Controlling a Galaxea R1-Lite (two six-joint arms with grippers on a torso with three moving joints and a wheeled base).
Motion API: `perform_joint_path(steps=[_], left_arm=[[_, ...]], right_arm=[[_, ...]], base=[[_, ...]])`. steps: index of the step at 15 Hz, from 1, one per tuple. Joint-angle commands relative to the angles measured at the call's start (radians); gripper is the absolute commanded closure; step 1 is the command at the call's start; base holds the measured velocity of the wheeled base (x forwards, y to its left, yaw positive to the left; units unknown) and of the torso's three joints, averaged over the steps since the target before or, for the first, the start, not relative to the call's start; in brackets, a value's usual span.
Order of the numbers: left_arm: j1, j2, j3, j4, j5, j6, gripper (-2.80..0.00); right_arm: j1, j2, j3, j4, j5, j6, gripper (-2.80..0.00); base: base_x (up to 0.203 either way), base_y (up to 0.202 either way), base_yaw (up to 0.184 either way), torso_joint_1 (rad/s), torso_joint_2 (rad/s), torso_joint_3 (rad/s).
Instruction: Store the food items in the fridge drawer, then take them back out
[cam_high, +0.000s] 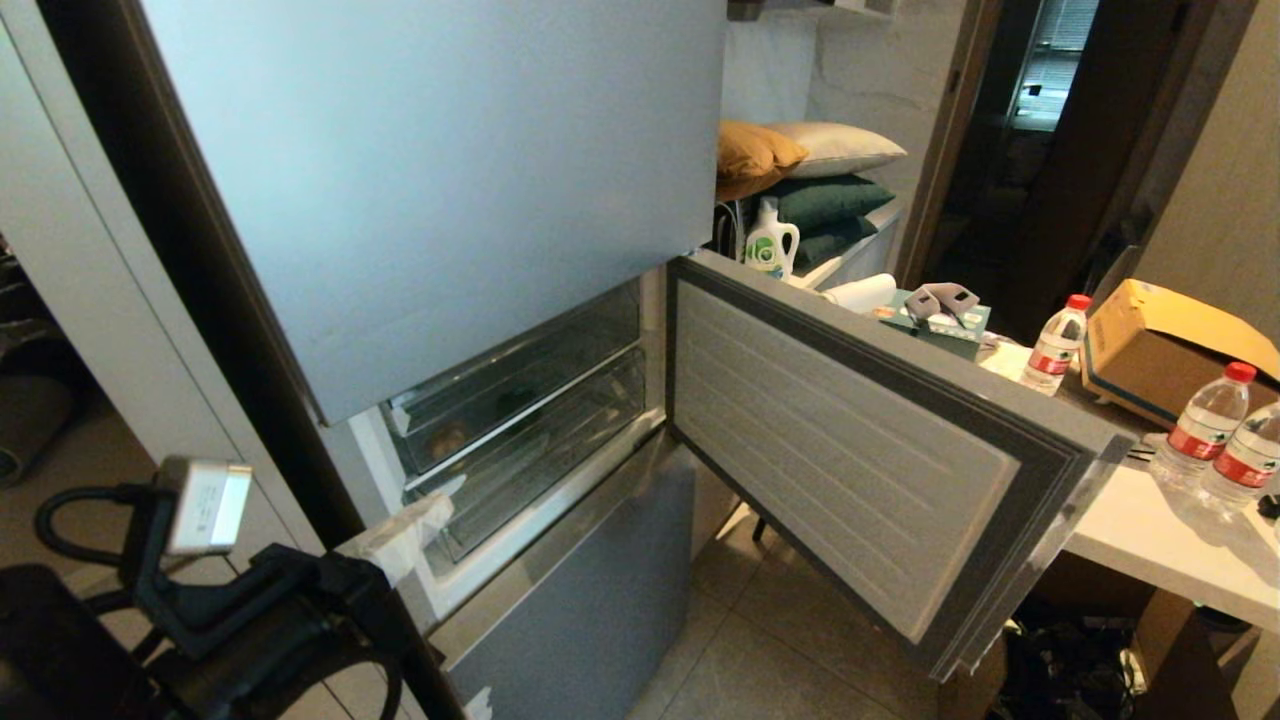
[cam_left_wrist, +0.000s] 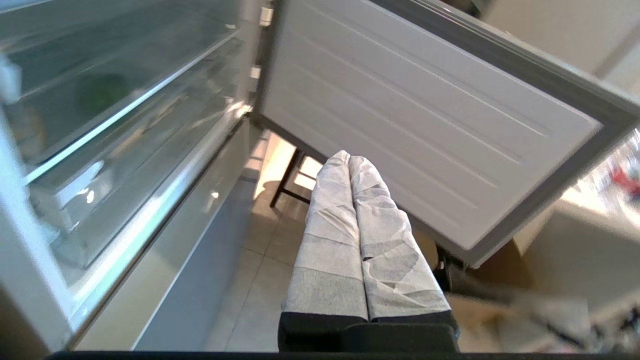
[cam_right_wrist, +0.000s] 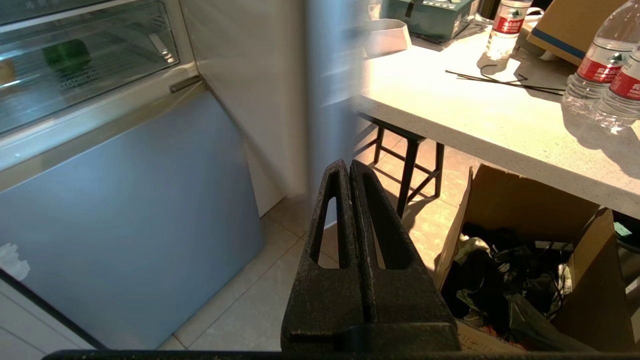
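Grey floor tiles (cam_high: 760, 640) run under a silver-grey fridge (cam_high: 430, 180) whose middle door (cam_high: 860, 450) stands swung wide open, its ribbed white inner face toward the camera. To the right a white table (cam_high: 1150, 530) carries three water bottles (cam_high: 1205, 420), a cardboard box (cam_high: 1170, 350) and a dark green box (cam_high: 945, 325); behind it, cushions (cam_high: 810, 170) are stacked beside a detergent jug (cam_high: 771, 245).

Inside the open compartment sit two clear plastic drawers, one above the other. The upper fridge drawer (cam_high: 520, 375) is pushed in, and both food items lie in it — the brown potato (cam_high: 447, 438) toward the left end, the green pepper (cam_right_wrist: 66, 54) further to the right, the two apart from each other. Both are seen only dimly through the clear front.

The left gripper (cam_high: 405, 535) is low at the left of the head view, just outside the fridge by the left front corner of the compartment; its white-wrapped fingers (cam_left_wrist: 345, 220) are pressed together with nothing between them. The right gripper (cam_right_wrist: 348, 167) hangs low over the floor, well away from the drawer — its black fingers (cam_right_wrist: 330, 225) also pressed flat together, empty. Under the table a second open cardboard box (cam_right_wrist: 525, 265) holds dark clutter.
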Motion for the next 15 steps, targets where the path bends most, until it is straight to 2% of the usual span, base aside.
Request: perform_joint_path(steps=[1, 3, 5, 7, 11, 15], left_arm=[[0.009, -0.008, 0.006, -0.009, 0.027, -0.073, 0.00], [0.078, -0.009, 0.006, -0.008, 0.034, -0.144, 0.00], [0.150, 0.020, 0.003, -0.007, 0.034, -0.156, 0.00], [0.175, 0.047, 0.028, -0.006, 0.047, -0.158, 0.00], [0.189, 0.063, 0.060, -0.006, 0.123, -0.156, 0.00], [0.180, 0.064, 0.065, -0.006, 0.128, -0.137, 0.00]], right_arm=[[0.000, 0.001, 0.000, 0.000, 0.000, 0.000, 0.00], [0.000, 0.001, 0.000, 0.000, 0.000, 0.000, 0.00], [0.000, 0.001, 0.000, 0.000, 0.000, 0.000, 0.00], [0.000, 0.001, 0.000, 0.000, 0.000, 0.000, 0.00], [0.000, 0.001, 0.000, 0.000, 0.000, 0.000, 0.00], [0.000, 0.001, 0.000, 0.000, 0.000, 0.000, 0.00]], base=[[0.000, 0.000, 0.000, 0.000, 0.00, 0.000], [0.000, 0.000, 0.000, 0.000, 0.00, 0.000], [0.000, 0.000, 0.000, 0.000, 0.00, 0.000], [0.000, 0.000, 0.000, 0.000, 0.00, 0.000], [0.000, 0.000, 0.000, 0.000, 0.00, 0.000], [0.000, 0.000, 0.000, 0.000, 0.00, 0.000]])
